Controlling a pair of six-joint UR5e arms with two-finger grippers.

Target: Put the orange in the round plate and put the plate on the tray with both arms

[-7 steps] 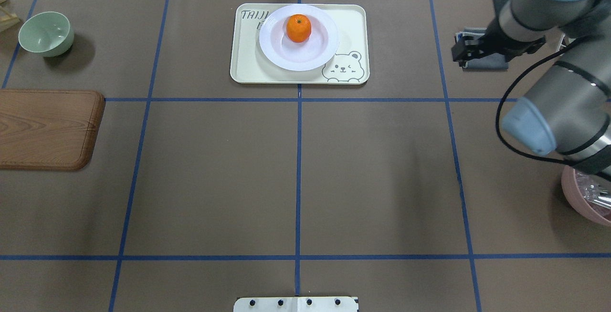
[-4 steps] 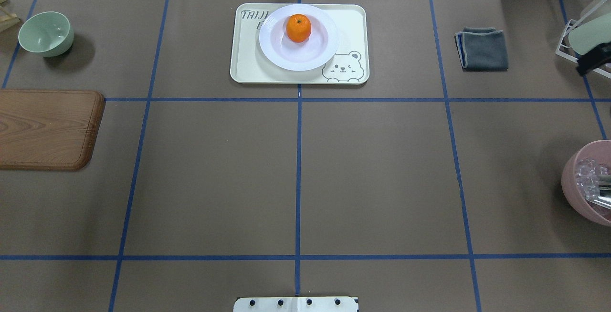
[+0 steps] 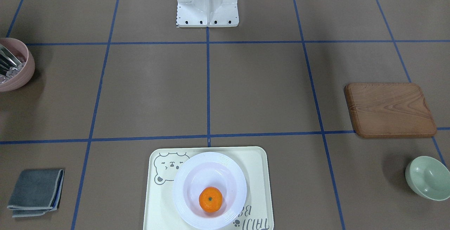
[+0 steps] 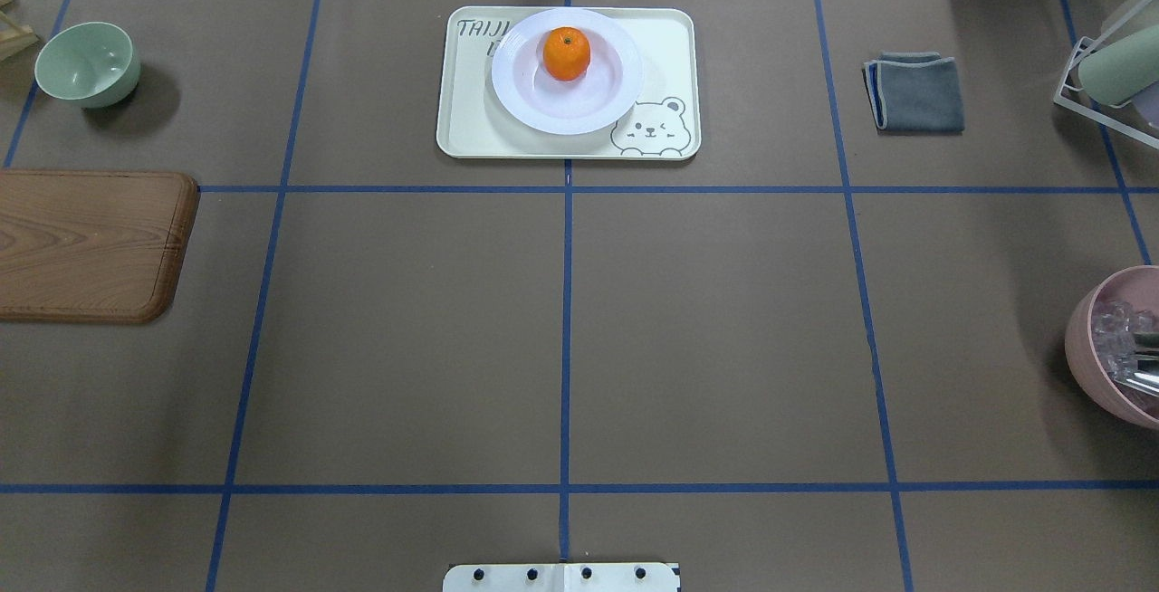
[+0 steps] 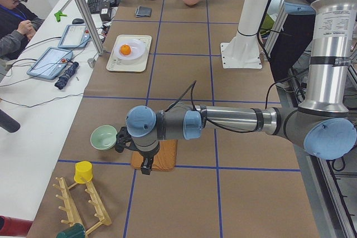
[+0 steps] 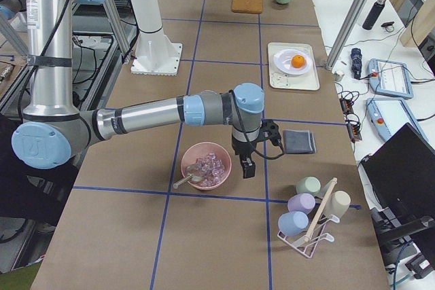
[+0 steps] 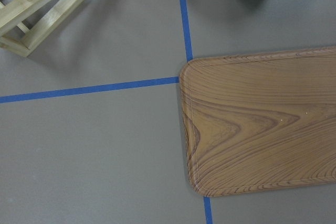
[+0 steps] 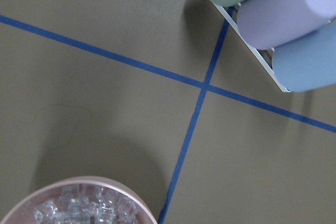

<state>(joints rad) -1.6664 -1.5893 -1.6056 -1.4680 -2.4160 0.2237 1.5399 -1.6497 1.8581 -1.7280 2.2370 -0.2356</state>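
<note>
The orange (image 4: pixel 567 53) lies in the white round plate (image 4: pixel 584 101), and the plate stands on the cream tray (image 4: pixel 668 49) at the far middle of the table. The front-facing view shows the same: orange (image 3: pixel 210 199), plate (image 3: pixel 211 170), tray (image 3: pixel 258 168). Both arms are away from the tray. Only the side views show the grippers. My left gripper (image 5: pixel 146 166) hangs over the wooden board's end. My right gripper (image 6: pixel 246 168) hangs beside the pink bowl. Both are open.
A wooden board (image 4: pixel 86 243) and a mint-green bowl (image 4: pixel 88 62) are at the left. A grey cloth (image 4: pixel 914 92), a cup rack (image 4: pixel 1109 76) and a pink bowl of ice (image 4: pixel 1118 348) are at the right. A person (image 5: pixel 14 20) sits at the side table.
One second ago my right arm hung over the grey cloth; it has drawn back out of the overhead view. Orange, plate and tray have not moved.
</note>
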